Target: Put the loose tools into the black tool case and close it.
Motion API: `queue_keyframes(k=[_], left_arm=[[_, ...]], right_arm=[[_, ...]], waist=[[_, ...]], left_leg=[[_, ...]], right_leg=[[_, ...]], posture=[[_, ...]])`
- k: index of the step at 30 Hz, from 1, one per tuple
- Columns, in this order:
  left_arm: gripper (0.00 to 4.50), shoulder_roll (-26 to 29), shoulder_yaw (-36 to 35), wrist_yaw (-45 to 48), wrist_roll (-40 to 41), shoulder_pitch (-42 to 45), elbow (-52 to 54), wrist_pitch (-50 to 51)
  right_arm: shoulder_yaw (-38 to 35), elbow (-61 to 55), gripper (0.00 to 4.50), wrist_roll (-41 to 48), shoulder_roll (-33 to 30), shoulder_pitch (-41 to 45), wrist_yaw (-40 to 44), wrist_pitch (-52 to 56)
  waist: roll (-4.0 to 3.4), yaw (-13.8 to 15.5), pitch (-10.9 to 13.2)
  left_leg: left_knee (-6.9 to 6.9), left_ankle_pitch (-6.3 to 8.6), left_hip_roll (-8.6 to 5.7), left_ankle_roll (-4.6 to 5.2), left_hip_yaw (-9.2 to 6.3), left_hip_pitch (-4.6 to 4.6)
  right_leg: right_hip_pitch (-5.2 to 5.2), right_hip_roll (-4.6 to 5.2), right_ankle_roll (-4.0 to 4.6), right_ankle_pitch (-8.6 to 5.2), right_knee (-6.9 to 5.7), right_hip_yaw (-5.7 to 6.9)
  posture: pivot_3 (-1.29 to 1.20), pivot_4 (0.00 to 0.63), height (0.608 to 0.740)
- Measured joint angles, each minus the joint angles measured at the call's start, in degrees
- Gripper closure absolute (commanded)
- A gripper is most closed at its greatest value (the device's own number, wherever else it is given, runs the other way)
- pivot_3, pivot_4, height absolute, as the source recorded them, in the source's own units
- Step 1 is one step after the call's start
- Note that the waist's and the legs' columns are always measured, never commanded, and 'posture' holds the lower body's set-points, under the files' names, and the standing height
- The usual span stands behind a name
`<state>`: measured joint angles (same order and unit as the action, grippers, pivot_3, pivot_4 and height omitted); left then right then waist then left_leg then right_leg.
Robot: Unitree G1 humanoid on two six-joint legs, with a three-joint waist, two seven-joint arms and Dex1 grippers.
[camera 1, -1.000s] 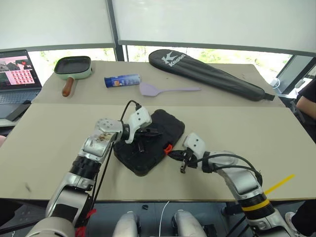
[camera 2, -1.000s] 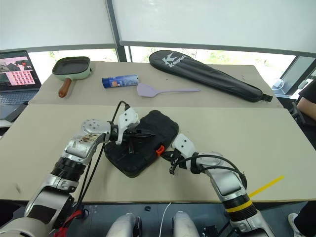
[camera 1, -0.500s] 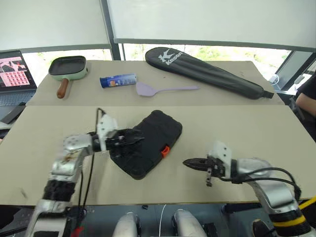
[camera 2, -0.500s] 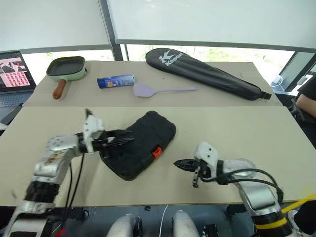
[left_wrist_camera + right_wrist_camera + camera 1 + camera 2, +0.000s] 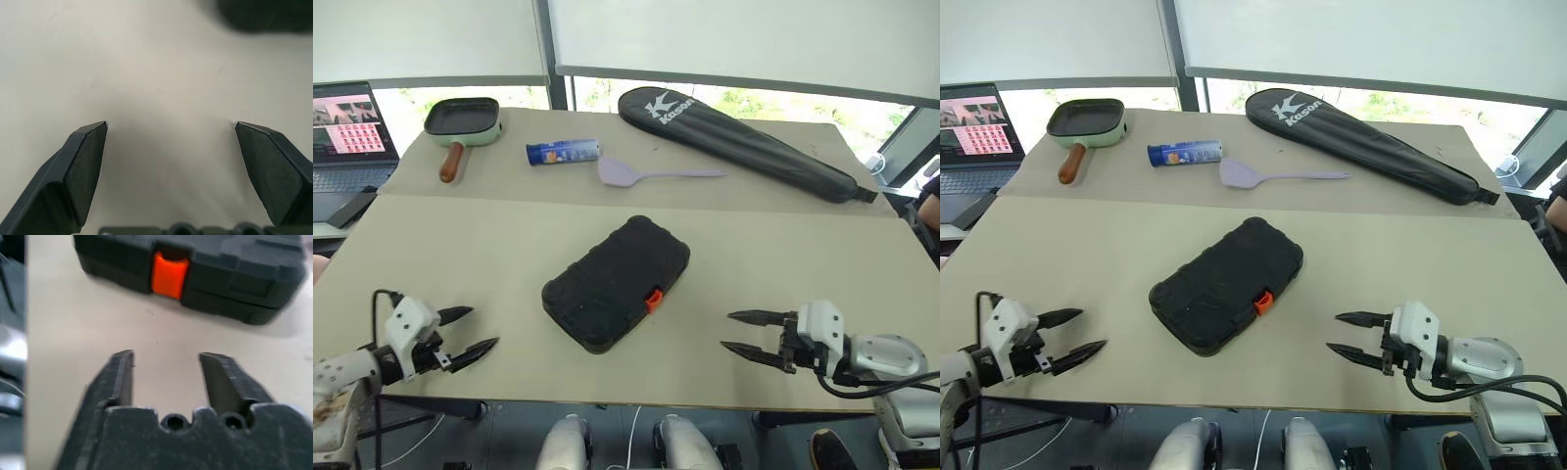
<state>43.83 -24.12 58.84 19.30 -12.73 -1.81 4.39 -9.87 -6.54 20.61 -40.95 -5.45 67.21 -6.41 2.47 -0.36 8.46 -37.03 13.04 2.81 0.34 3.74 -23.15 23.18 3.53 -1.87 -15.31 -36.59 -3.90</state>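
The case point(image 5: 617, 283) lies shut near the middle of the near table point(image 5: 509, 245), set on a slant, its orange latch point(image 5: 653, 300) on the long side facing the right gripper point(image 5: 742, 334). Bare tabletop surrounds it on all sides. Both grippers hang level near the table's front edge, well apart from the case: the left gripper point(image 5: 468, 333) out toward the near left corner, its fingers spread wide with nothing between them; the right one to the case's right, fingers also parted and empty, pointing at the latch side.

On the far table point(image 5: 783, 201), butted against the near one, lie a lilac spatula point(image 5: 651, 174) just beyond the case, a blue can point(image 5: 562, 152) on its side, and a green pan point(image 5: 460, 125). A long black bag point(image 5: 744, 145) reads "Kason" in white. Its tip nears the right edge. A laptop point(image 5: 347, 132) stands off the left side.
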Motion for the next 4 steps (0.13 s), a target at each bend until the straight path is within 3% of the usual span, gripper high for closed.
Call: queue_keyframes(k=[2,4], left_arm=[[0.00,-0.7,-0.4,-1.0,-0.1,-0.8,1.4,-1.4],[0.00,-1.2,-0.4,-1.8,-0.1,-1.2,2.6,-2.1]], right_arm=[[-0.3,1.3,0.01,-0.2,0.0,0.1,-0.2,-2.1],[-0.2,1.9,0.01,-0.2,0.0,0.1,-0.3,-3.3]], waist=[[0.00,0.1,0.0],[0.00,0.0,0.0]], left_leg=[[0.01,0.00,0.01,0.00,0.01,-0.01],[0.01,0.00,0.02,-0.01,0.01,-0.02]], right_leg=[[0.00,-0.01,0.01,0.01,0.00,0.00],[0.01,-0.02,0.02,0.01,-0.01,0.00]], posture=[[0.00,0.150,0.740],[0.00,0.150,0.740]])
